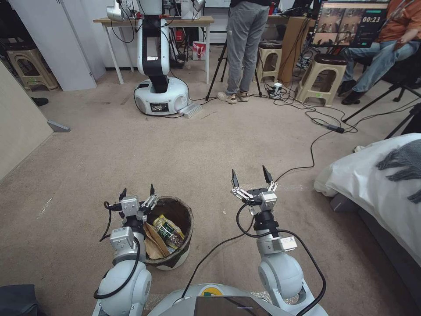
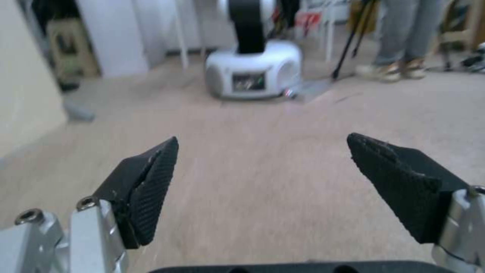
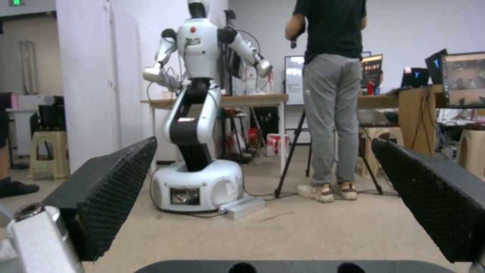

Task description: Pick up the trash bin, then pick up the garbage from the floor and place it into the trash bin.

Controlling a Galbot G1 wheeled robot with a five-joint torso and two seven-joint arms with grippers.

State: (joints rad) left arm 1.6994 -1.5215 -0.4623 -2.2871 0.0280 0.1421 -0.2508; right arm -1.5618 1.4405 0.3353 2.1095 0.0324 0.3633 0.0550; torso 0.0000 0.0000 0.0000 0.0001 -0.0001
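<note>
Where the head view looks down, the trash bin [image 1: 172,235] stands on the floor [image 1: 109,162] at 7 o'clock, holding garbage [image 1: 164,232]: a brown paper bag and a green-labelled plastic packet. Left end effector [image 1: 137,192]: spread, empty, just beside the bin's rim on its 9 o'clock side. Right end effector [image 1: 250,174]: spread, empty, at 5 o'clock, apart from the bin. A white robot [image 1: 158,66] stands at 11 o'clock before a surface [image 1: 153,21]; cables [image 1: 315,120] trail at 2 o'clock; a bed [image 1: 381,184] at 3 o'clock.

Left wrist view: left end effector [image 2: 263,182] parted over bare carpet, white robot base [image 2: 252,72] beyond.

Right wrist view: right end effector [image 3: 265,201] parted, white robot [image 3: 197,125] and tripod [image 3: 298,151] beyond.
</note>
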